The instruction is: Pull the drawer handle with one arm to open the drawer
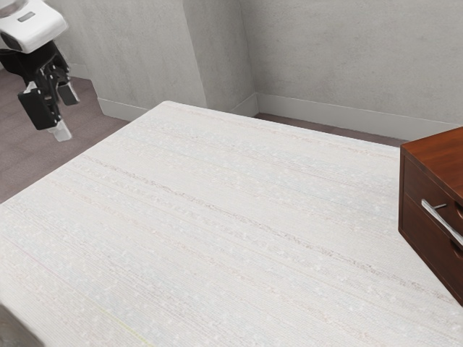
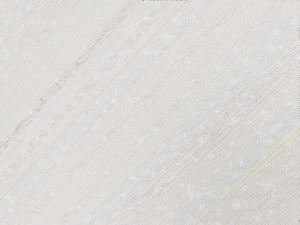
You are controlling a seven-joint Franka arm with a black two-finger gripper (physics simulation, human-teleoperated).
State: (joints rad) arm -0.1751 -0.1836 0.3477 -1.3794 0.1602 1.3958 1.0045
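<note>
My end effector (image 1: 64,113) hangs at the upper corner on the exterior view's left, above and just beyond the near edge of the pale surface (image 1: 217,217). Its fingers stand apart and have hold of nothing. My wrist camera looks down on the streaked grain of that surface, with no object under the hand. From there the surface runs bare toward the exterior view's right, and at its far end stands the dark red-brown cabinet (image 1: 428,181), cut off by the frame's edge. The drawer (image 1: 423,231) faces back toward me, and as far as I can judge its front sits flush, so it is not yet open. The silver handle (image 1: 441,221) is a thin bar mounted across that front. Its long axis lies level along the drawer face, crosswise to the line from my end effector to the cabinet. The handle lies well apart from me, across nearly the whole surface and lower than my hand. I judge the coming move to be a long reach toward the exterior view's right with a descent, bringing my fingers to straddle the bar.
</note>
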